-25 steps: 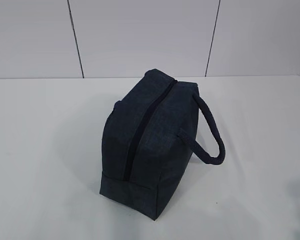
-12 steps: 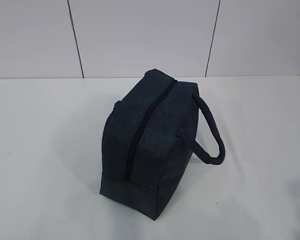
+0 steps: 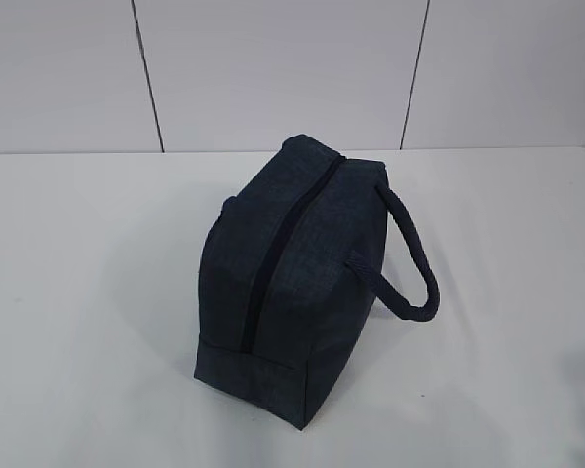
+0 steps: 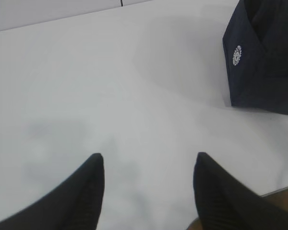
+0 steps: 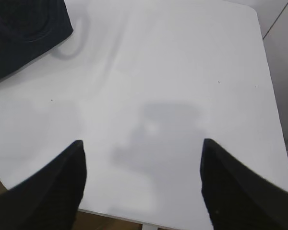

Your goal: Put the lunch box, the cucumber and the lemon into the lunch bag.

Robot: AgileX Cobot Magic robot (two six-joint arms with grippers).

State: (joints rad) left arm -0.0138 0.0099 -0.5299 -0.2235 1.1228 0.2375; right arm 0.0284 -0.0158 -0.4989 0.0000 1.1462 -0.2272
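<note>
At the centre of the exterior view you see the lunch bag point(image 3: 288, 283) standing on the white desk point(image 3: 88, 292), its dark zipper line point(image 3: 278, 249) running from 12 toward 6 o'clock along the top and looking closed. One padded loop handle point(image 3: 409, 263) arches out at 3 o'clock of the bag. Neither arm shows in this view.

Through the left wrist camera you see the left gripper point(image 4: 149, 160) with its dark fingers point(image 4: 93, 172) spread apart over bare desk, holding nothing. The bag's corner sits at 2 o'clock, well apart from the fingers, with a small white round emblem point(image 4: 237, 55) on its side.

Through the right wrist camera you see the right gripper point(image 5: 141, 146) with fingers point(image 5: 221, 167) also wide apart and empty. The bag fills the 10 o'clock corner, and the desk's far edge runs along 3 o'clock.
</note>
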